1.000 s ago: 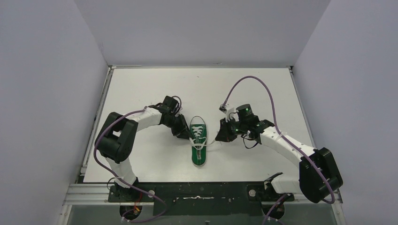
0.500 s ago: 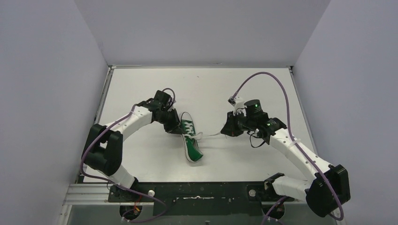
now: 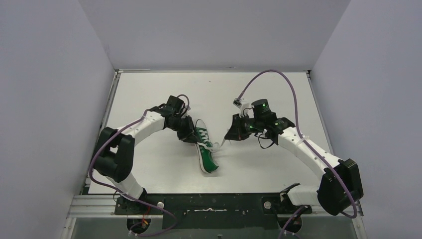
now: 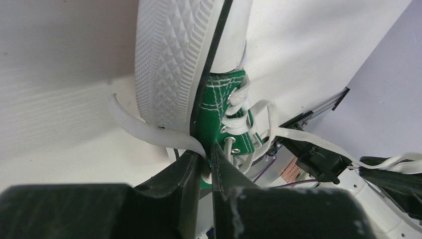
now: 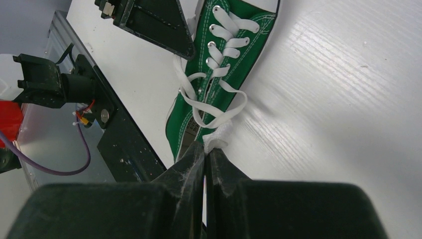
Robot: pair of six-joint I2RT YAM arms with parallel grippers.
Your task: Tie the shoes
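Observation:
The green sneaker [image 3: 205, 149] lies in the middle of the white table, tipped onto its side, toe toward the far left. In the left wrist view its white patterned sole [image 4: 166, 59] faces the camera. My left gripper [image 3: 191, 137] is beside the middle of the shoe, shut on a white lace [image 4: 149, 132] whose loose end sticks out past the fingers. My right gripper [image 3: 230, 135] is just right of the shoe, shut on the other lace end [image 5: 215, 139], which runs from the eyelets [image 5: 219, 55]. The green canvas [image 4: 219, 112] shows beside my left fingers [image 4: 186, 174].
The table's black metal front rail [image 3: 214, 204] holds both arm bases. Grey walls close in the left, right and far sides. Purple cables [image 3: 271, 79] loop above the right arm. The left fingertip [image 5: 154, 25] shows in the right wrist view.
The shoe has been turned, its toe swinging to the far left and tipping onto its side. The right gripper pulled right, then came back toward the shoe.

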